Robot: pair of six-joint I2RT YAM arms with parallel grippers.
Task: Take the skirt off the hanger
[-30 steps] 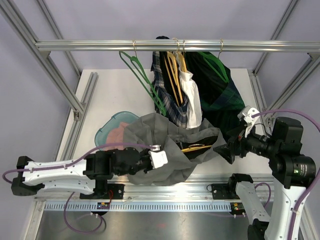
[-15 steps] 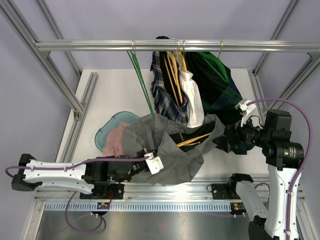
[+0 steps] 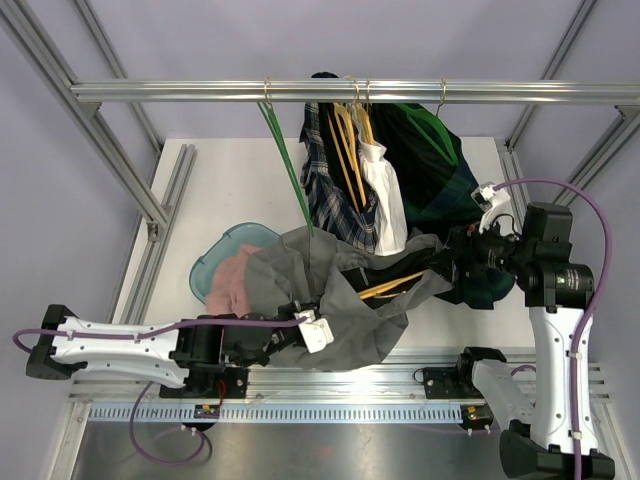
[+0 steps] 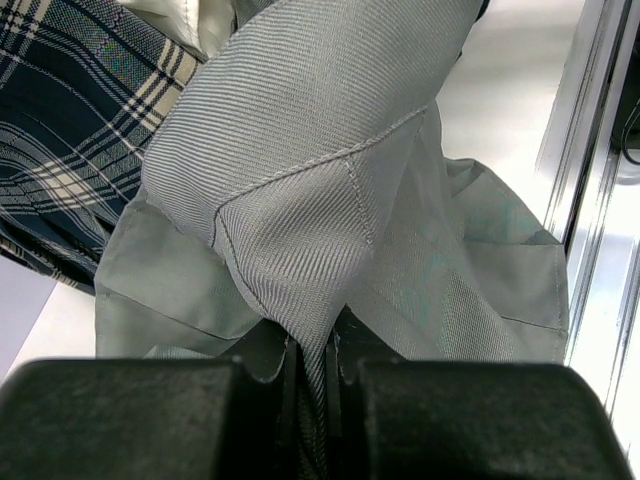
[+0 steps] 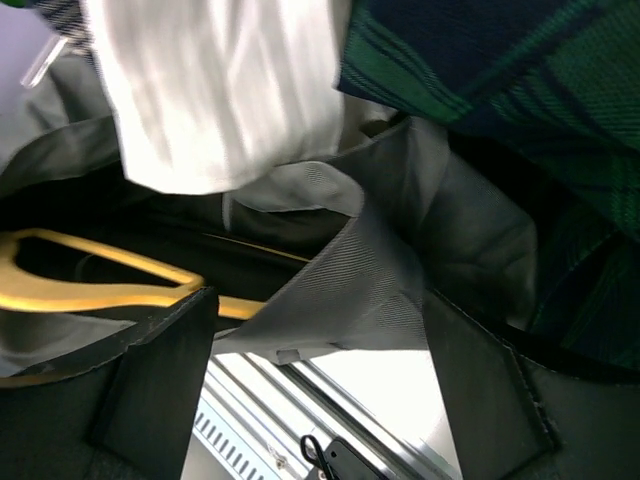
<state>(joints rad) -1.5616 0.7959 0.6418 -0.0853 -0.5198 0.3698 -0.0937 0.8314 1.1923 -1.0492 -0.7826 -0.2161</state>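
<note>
The left end effector [image 3: 300, 326] is well above the near edge of the counter [image 3: 215, 190], its jaws closed tight on a fold of the grey skirt [image 3: 335, 290]. In the left wrist view the ribbed grey cloth is pinched in the narrow slit between the two black fingers [image 4: 130, 410] and fans out above them. Just behind the left arm sits a teal basin [image 3: 205, 262] with a pink cloth [image 3: 235, 280] in it; the skirt's left edge overlaps its rim. A green hanger [image 3: 288, 170] hangs bare from the rail [image 3: 180, 91], its lower end just above the top of the skirt.

The grey skirt is held up above the near middle of the counter, between the two arms. A yellow hanger [image 3: 392, 284] lies slantwise in its dark opening; whether it is clipped to the cloth I cannot tell from here. Behind it, on the rail, hang a navy plaid garment [image 3: 325, 170], a white garment [image 3: 385, 195] and a dark green tartan garment [image 3: 440, 175].

The right end effector [image 3: 452, 268] is at the skirt's right edge, under the tartan. Its wrist view shows the jaws spread wide, a grey fold standing loose between them and nothing clamped, with the yellow hanger off to the left
</note>
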